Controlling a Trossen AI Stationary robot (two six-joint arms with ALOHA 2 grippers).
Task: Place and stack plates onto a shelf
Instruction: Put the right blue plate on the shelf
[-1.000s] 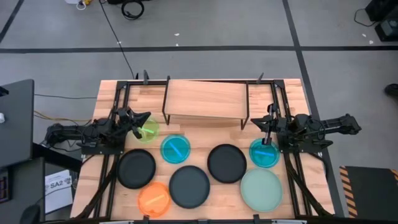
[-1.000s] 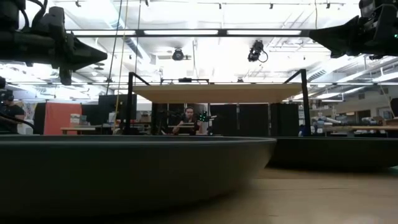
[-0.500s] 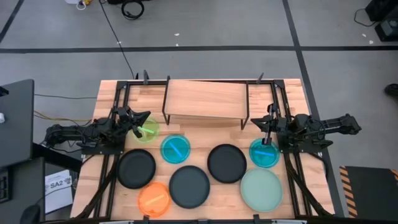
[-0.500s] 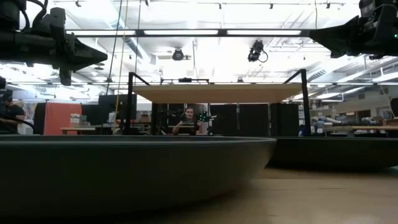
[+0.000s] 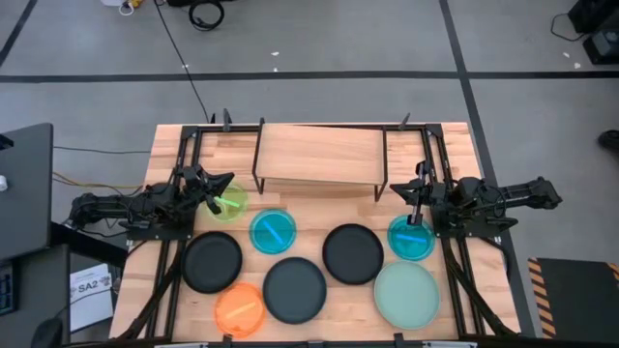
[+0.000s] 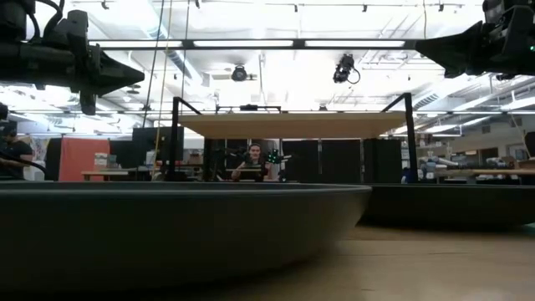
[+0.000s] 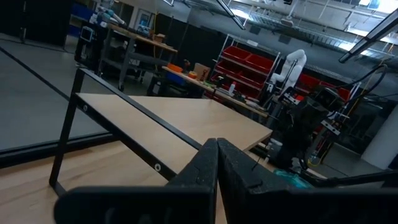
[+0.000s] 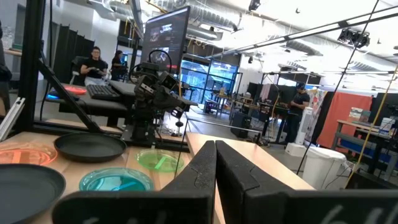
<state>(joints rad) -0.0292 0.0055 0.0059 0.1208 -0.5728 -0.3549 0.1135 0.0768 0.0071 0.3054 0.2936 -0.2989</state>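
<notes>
Eight plates [image 5: 353, 253] lie on the table, shelf [image 5: 319, 155] bare; left gripper [image 5: 224, 183] and right gripper [image 5: 417, 181] pressed together, empty.

Bright, even overhead light; soft shadows. Low view: long ceiling strip lights [image 6: 267, 43] glare, large matte black plate [image 6: 180, 226] silhouetted, blurred.

Two dark jointed arms, tapered black pincers.

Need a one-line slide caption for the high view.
Eight plates lie on the table before the bare shelf; both arms wait at its ends.
</notes>
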